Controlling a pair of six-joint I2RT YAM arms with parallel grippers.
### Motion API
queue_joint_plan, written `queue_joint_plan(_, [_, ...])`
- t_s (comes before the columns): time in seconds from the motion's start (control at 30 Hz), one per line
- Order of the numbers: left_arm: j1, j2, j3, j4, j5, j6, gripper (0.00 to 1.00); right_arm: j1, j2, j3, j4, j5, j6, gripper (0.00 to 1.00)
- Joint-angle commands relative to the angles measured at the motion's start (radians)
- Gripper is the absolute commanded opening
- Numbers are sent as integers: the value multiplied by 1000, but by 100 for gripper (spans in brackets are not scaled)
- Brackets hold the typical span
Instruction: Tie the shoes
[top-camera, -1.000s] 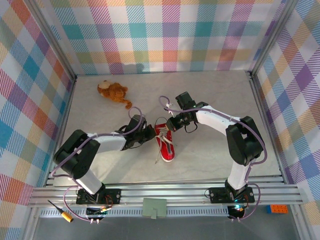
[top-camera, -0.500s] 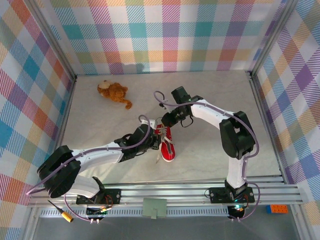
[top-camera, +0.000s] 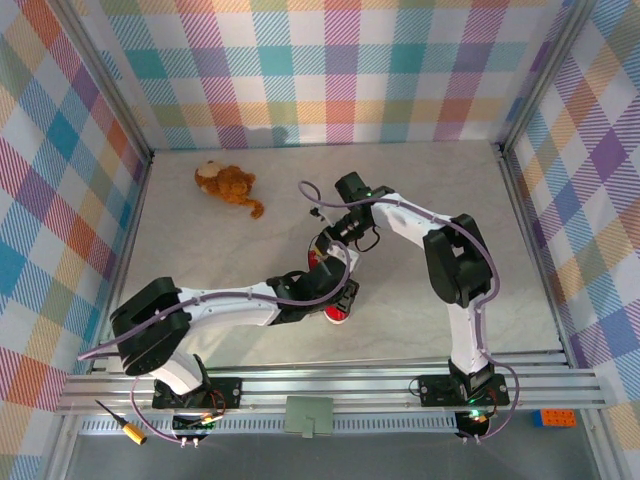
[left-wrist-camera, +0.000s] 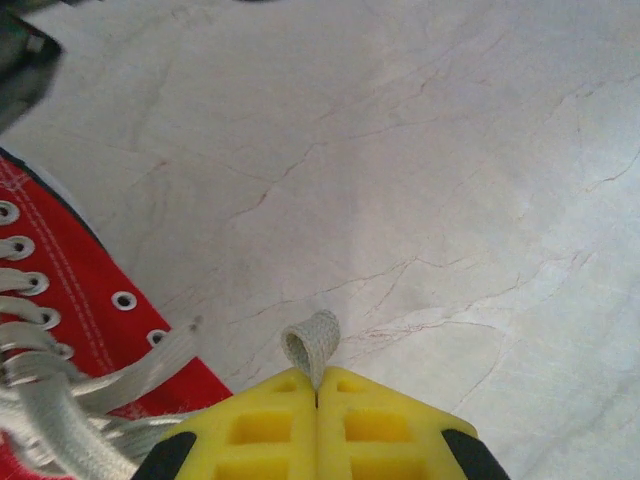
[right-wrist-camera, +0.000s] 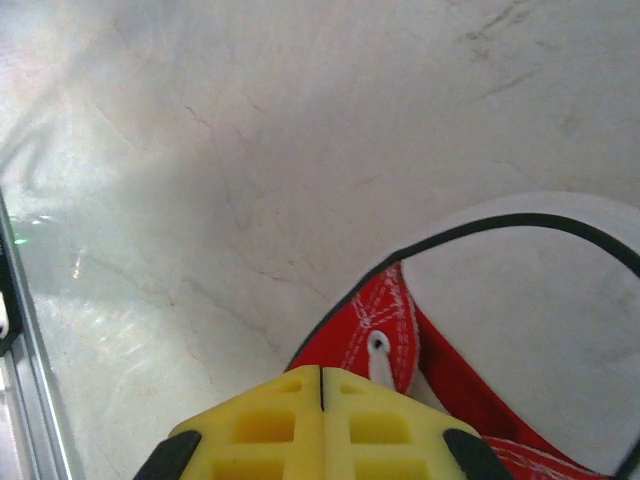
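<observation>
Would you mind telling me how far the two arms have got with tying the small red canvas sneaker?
Done: the left gripper is shut on a loop of white lace beside the red canvas sneaker. In hand: the right gripper is shut at the sneaker's red edge; whether it holds lace I cannot tell. Left: no knot or bow shows, so the tying itself remains.

Left arm (top-camera: 215, 306) and right arm (top-camera: 412, 222) angled inward, wrists close together, both pairs of jaws closed.
</observation>
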Motion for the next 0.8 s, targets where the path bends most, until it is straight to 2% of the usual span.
queue_joint_plan(0.0, [-9,43,21,-20,4,8,0,20,28,55,-30,-68,-40,0])
queue_joint_plan(0.4, [-16,82,38,-33,15,3,0,70,78,128,-11,-42,7,0])
queue_joint_plan(0.43, [-16,74,43,-50,3,4,5,69,70,125,-9,-29,16,4])
queue_joint_plan(0.5, [-17,49,47,-73,-17,16,24,68,42,116,-3,1,27,23])
queue_joint_plan(0.57, [-15,13,48,-103,-36,31,35,65,4,108,-6,27,37,36])
queue_joint_plan(0.67, [-13,-53,50,-145,-55,62,45,48,-59,105,-20,63,58,46])
queue_joint_plan(0.77, [-4,-109,57,-189,-52,88,50,15,-124,92,-31,73,93,51])
